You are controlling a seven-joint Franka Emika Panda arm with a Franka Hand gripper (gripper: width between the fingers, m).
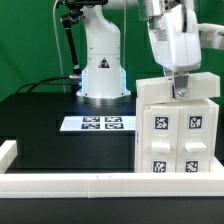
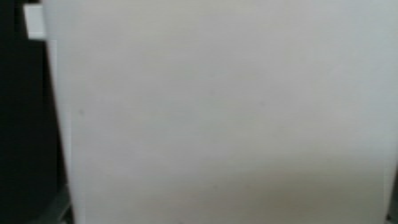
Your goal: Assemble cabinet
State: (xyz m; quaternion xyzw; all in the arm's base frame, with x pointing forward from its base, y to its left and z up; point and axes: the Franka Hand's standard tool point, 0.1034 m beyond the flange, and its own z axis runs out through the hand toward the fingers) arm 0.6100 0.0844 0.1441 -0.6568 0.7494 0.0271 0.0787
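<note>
- Rail (image 1: 100,181) of white plastic lies nearest.
- Cabinet (image 1: 178,130) stands just behind it, at the exterior view's right; probably stiff, light and slick, best gripped by a thin top edge.
- Gripper (image 1: 181,89) sits at its top; the jaws are a bit over half open, stopped on it.
- Marker board (image 1: 97,123) lies beyond.

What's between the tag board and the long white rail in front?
Only bare black table lies between the marker board and the white rail, as the exterior view shows.

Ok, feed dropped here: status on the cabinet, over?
Gripper down at cabinet top, jaws closed on it. Cabinet upright, exterior view's right. Marker board apart, nothing blocking.
</note>
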